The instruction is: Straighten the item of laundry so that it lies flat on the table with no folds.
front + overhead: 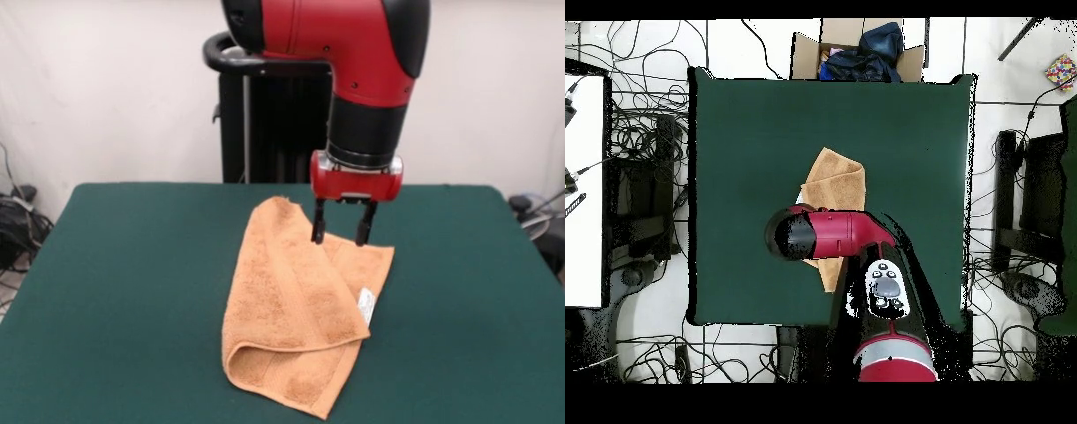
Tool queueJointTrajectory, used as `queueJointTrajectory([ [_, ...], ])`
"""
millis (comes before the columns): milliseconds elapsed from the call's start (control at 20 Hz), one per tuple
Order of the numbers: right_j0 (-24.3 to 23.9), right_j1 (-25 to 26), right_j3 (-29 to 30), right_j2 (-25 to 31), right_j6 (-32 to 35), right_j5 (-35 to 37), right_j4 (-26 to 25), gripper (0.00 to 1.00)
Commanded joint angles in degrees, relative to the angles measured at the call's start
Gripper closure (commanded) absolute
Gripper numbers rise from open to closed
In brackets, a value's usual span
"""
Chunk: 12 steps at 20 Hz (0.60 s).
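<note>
Overhead, end effector vertical, open above folded towel

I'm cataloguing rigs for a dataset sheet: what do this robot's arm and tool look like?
The arm has a glossy red shell with black joint sections and small dark screw holes. Its wrist is a black cylinder ending in a silver ring. Below sits a red block carrying the tool, which has two slim black fingers. From overhead, the arm shows a grey panel with buttons.
</note>
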Motion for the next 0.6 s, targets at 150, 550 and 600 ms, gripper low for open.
queueJointTrajectory([
  [150,-1.3,6.3,-0.3,2.2,8.9,-1.0,2.4,0.0],
  [550,-0.9,8.9,-0.8,1.3,9.7,-3.2,1.9,0.0],
  [600,-0.9,9.2,-0.9,1.3,9.7,-3.5,1.8,0.0],
])
